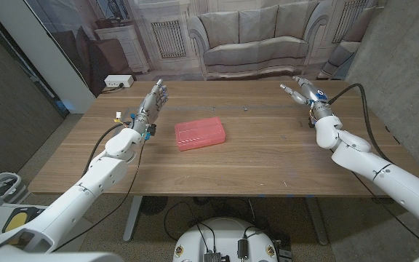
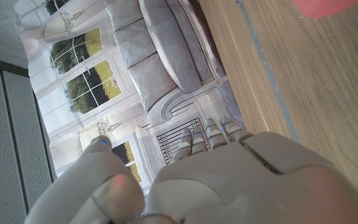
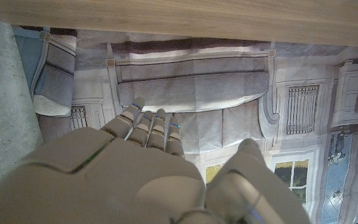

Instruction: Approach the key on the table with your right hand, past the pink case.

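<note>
Now your right hand (image 1: 297, 89) holds nothing, fingers spread, upper right.
The pink case (image 1: 201, 134) sits mid-frame, left of it; the key (image 1: 246, 108) may be that tiny speck between them.

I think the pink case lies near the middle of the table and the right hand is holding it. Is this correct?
Not quite. The pink case does lie near the middle of the table, but the right hand holds nothing; it is raised near the far right edge, well apart from the case. The head view shows this.
</note>
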`<action>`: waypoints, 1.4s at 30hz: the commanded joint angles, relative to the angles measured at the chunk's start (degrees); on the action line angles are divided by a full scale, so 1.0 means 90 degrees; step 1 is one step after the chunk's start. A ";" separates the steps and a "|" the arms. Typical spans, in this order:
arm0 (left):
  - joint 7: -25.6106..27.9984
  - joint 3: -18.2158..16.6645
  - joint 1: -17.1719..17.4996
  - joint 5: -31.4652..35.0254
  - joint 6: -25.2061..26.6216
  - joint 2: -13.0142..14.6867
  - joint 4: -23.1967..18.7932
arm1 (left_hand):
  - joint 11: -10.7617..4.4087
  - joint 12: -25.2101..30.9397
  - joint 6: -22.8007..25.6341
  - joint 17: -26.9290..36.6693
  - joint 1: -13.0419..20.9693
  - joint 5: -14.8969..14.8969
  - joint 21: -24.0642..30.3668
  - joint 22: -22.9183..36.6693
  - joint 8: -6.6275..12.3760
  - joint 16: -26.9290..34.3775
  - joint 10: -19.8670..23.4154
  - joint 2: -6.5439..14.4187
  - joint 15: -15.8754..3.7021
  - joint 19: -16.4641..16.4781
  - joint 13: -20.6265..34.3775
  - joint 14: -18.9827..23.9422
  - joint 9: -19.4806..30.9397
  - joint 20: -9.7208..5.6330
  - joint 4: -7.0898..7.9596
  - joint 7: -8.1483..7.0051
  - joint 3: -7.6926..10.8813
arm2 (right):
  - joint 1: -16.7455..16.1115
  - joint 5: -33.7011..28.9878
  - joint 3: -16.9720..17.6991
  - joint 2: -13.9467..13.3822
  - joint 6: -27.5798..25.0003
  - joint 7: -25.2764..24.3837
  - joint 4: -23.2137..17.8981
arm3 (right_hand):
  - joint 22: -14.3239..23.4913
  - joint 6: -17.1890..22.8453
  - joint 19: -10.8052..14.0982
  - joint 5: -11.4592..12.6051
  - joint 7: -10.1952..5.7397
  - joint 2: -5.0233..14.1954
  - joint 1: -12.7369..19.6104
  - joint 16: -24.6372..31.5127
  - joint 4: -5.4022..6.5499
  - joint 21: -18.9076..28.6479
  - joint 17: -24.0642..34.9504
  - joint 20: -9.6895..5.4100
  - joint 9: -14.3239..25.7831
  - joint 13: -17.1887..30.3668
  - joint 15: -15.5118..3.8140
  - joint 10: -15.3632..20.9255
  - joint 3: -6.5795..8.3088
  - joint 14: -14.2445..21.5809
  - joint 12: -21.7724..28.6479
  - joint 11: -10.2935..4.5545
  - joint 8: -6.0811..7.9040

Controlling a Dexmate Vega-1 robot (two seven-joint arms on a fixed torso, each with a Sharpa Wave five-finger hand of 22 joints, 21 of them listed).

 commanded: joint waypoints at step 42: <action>-0.0005 -0.0161 0.0185 -0.0120 -0.0157 0.0038 0.0027 | 0.0007 0.0019 0.0118 0.0015 0.0051 -0.0026 -0.0001 0.0015 0.0019 0.0002 0.0131 0.0070 0.0011 0.0052 0.0025 0.0052 0.0026 -0.0278 0.0008 0.0030 -0.0067 | 0.0402 -0.0519 -0.0670 -0.0058 -0.1654 0.0757 -0.0187 | 0.0027 0.0201 -0.0108 0.0069 -0.0198 0.0051 0.0018 -0.0007 -0.0073 -0.0008 0.0018 -0.0120 0.0033 0.0034 0.0014 0.0070 -0.0011 -0.0001 0.0007 0.0013 0.0064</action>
